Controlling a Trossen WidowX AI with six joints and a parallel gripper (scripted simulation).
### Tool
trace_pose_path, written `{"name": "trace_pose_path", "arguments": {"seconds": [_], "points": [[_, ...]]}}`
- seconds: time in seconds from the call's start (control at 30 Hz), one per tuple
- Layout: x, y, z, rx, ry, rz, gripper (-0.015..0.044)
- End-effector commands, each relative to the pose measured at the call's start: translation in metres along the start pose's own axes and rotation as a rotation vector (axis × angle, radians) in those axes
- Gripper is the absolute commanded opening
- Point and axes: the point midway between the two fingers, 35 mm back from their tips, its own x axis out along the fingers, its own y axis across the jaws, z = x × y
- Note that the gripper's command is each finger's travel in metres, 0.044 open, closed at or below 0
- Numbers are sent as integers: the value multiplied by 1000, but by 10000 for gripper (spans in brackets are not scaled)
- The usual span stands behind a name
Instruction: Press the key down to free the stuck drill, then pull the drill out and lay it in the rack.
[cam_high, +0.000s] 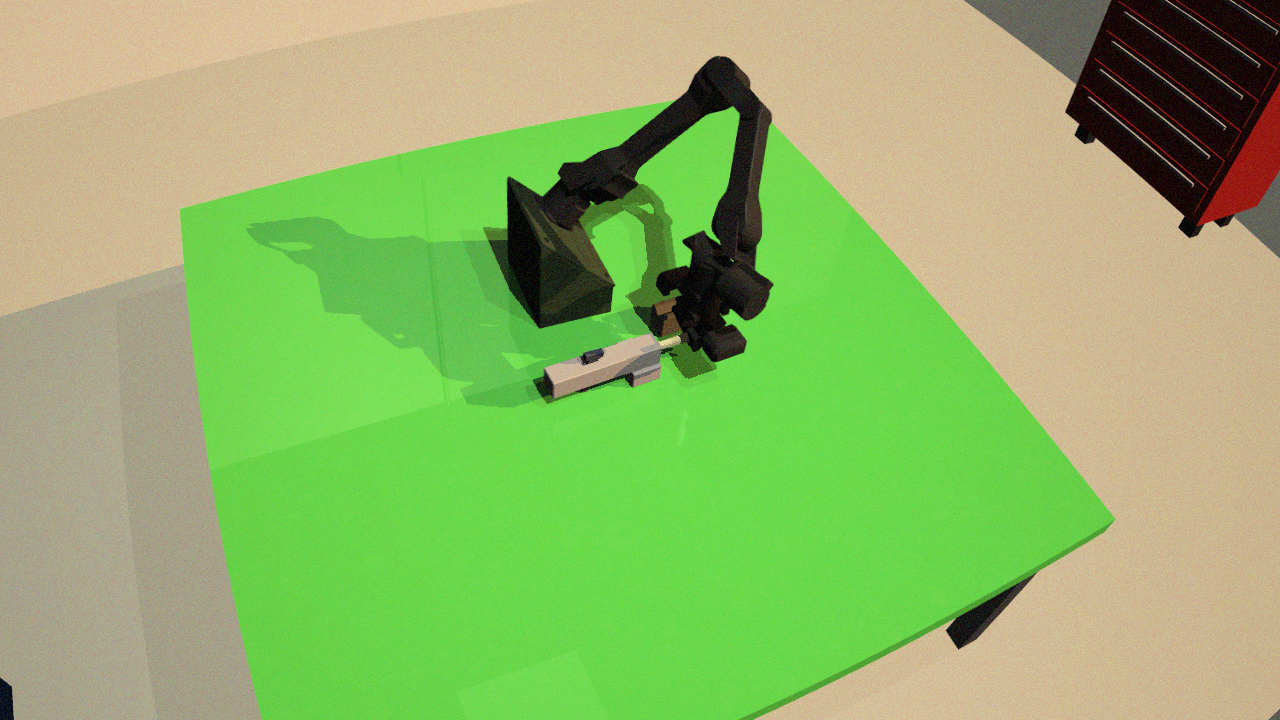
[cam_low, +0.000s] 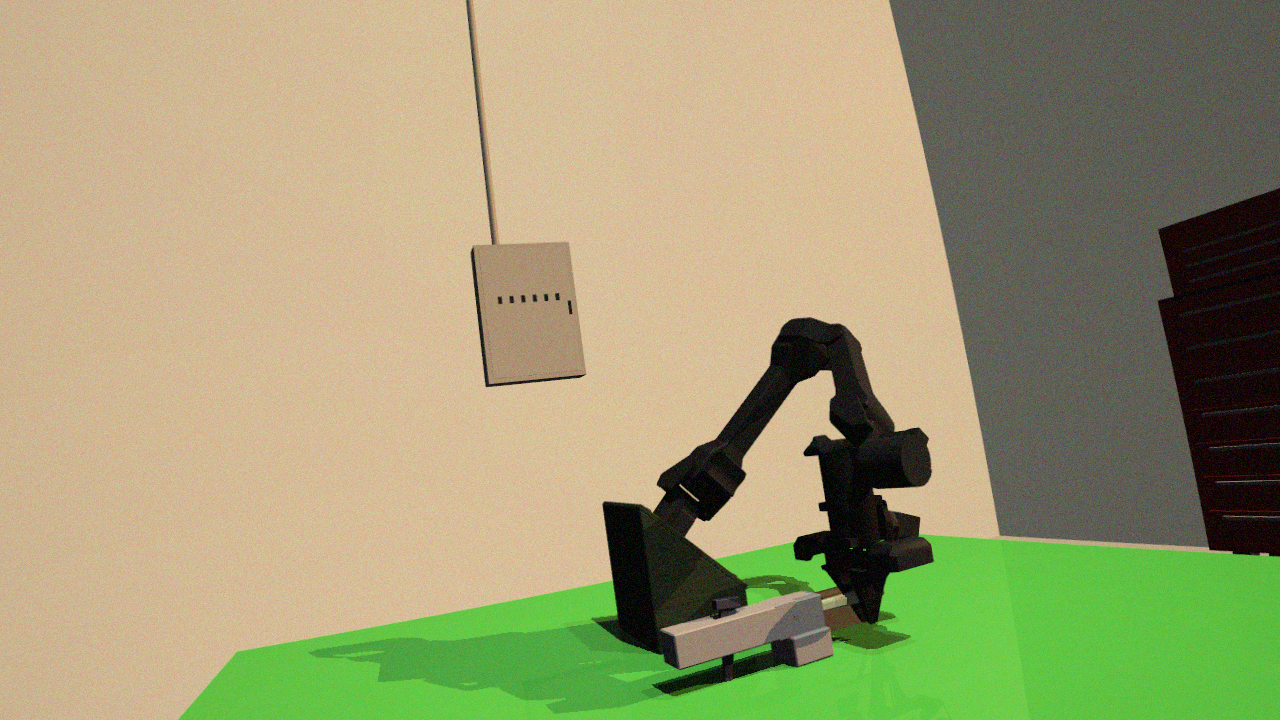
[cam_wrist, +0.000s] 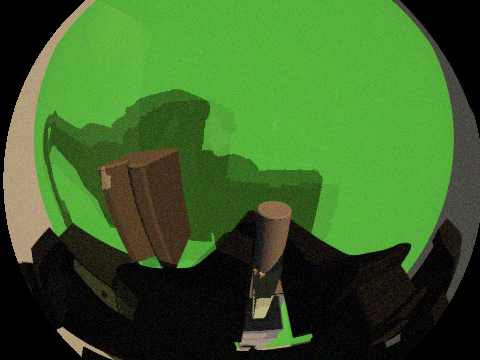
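Observation:
The pale grey housing (cam_high: 595, 368) (cam_low: 747, 628) stands raised off the green table. A dark key (cam_high: 592, 355) (cam_low: 726, 605) sits in its top, with a dark stem showing underneath in the exterior view. The drill (cam_high: 668, 342) (cam_low: 838, 602) (cam_wrist: 272, 242) sticks out of the housing's right end, with a pale yellow part near the housing and a brown round end. My gripper (cam_high: 689, 339) (cam_low: 869, 607) (cam_wrist: 262, 216) is shut on the drill, just outside the housing. The brown grooved rack (cam_high: 665, 320) (cam_low: 839, 618) (cam_wrist: 162, 205) stands beside the gripper, empty.
The dark wedge-shaped arm base (cam_high: 568, 277) (cam_low: 680, 573) stands behind the housing. The arm arches over from it. A red tool cabinet (cam_high: 1172, 102) (cam_low: 1239, 402) is at the far right, off the table. A beige box (cam_low: 529, 335) hangs on the wall.

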Motion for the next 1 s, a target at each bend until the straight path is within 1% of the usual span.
{"name": "trace_pose_path", "arguments": {"seconds": [0.0,0.97], "points": [[-2,-1,5,2,3,-5,0],[-3,-2,49,2,1,-6,0]]}}
